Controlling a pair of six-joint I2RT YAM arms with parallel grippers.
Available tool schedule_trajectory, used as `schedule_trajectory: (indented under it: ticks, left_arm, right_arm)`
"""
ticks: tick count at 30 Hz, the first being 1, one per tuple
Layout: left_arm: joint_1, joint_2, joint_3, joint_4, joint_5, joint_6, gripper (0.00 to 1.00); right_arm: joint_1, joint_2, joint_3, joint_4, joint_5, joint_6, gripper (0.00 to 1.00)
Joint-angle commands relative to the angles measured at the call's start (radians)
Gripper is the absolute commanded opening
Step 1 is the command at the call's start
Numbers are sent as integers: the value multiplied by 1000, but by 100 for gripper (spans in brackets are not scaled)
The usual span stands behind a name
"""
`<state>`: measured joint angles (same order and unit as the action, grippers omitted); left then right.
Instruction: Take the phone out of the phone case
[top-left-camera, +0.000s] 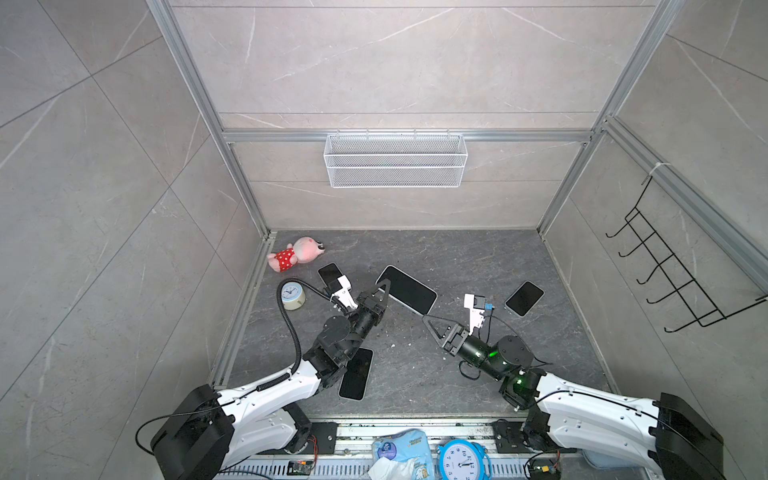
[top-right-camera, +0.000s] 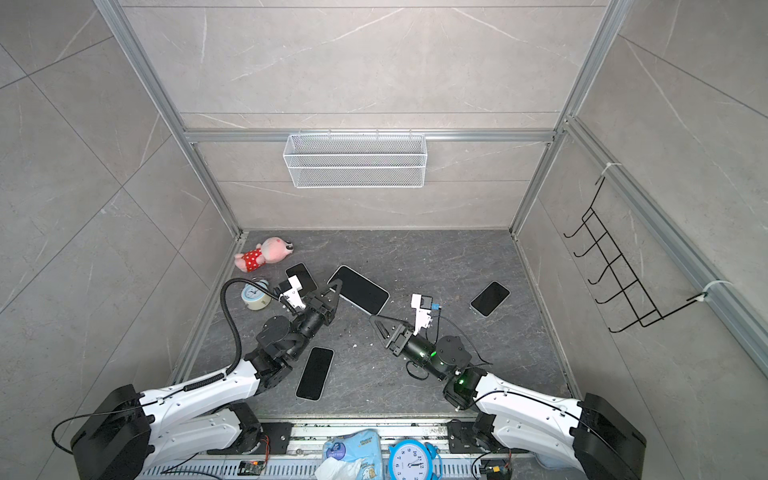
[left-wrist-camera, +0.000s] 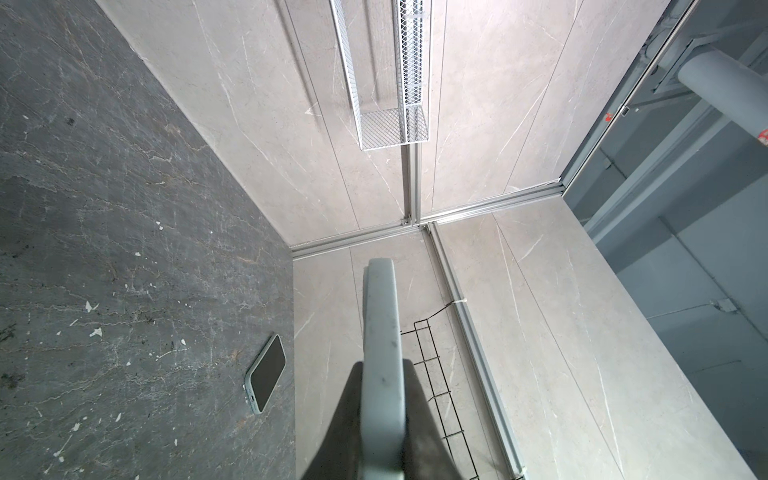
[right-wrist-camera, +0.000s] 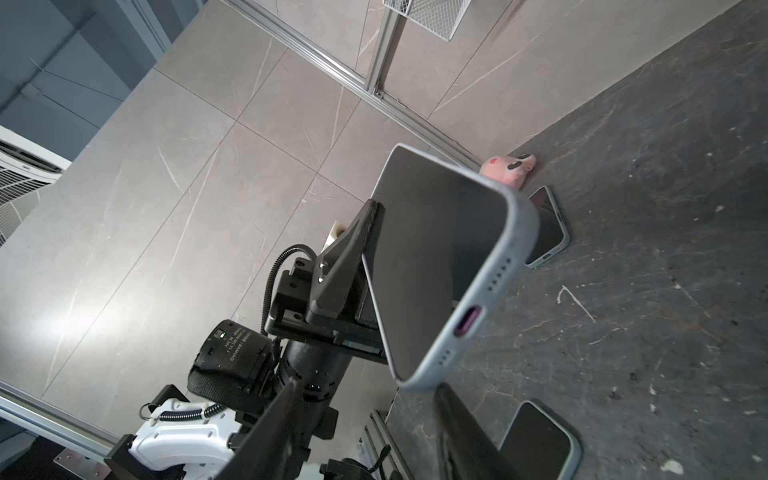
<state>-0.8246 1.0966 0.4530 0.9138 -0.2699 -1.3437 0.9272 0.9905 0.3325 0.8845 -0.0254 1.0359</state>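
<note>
A large phone (top-left-camera: 409, 289) (top-right-camera: 361, 289) with a dark screen sits inside a pale blue-grey phone case (right-wrist-camera: 515, 241) and is held tilted above the dark floor. My left gripper (top-left-camera: 384, 286) (top-right-camera: 336, 286) is shut on one long side of it; in the left wrist view the case edge (left-wrist-camera: 380, 332) runs out from between the jaws of the left gripper (left-wrist-camera: 382, 370). My right gripper (top-left-camera: 426, 318) (top-right-camera: 374, 318) (right-wrist-camera: 368, 390) stands open just below the phone's bottom corner, near the charging port, with nothing between its fingers.
Three other cased phones lie flat on the floor (top-left-camera: 357, 374) (top-left-camera: 524, 298) (top-left-camera: 330, 275). A pink plush toy (top-left-camera: 295, 253) and a small clock (top-left-camera: 291, 295) sit at the back left. A wire basket (top-left-camera: 395, 160) hangs on the back wall, a hook rack (top-left-camera: 665, 274) on the right wall.
</note>
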Motion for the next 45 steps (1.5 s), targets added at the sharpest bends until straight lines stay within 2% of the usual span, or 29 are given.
schedule_trajectory:
  ticks: [1, 11, 30, 45]
  left_arm:
    - [-1, -27, 11, 135, -25, -25, 0]
    - [0, -29, 1, 137, -30, -33, 0]
    - [-1, -27, -17, 145, -29, -46, 0]
    - [-1, -9, -16, 167, -15, -54, 0]
  right_arm:
    - [3, 25, 4, 98, 13, 22, 49]
    - [3, 83, -15, 184, 28, 55, 37]
    - [-2, 111, -12, 204, 36, 64, 16]
    - [-13, 130, -15, 218, 30, 70, 5]
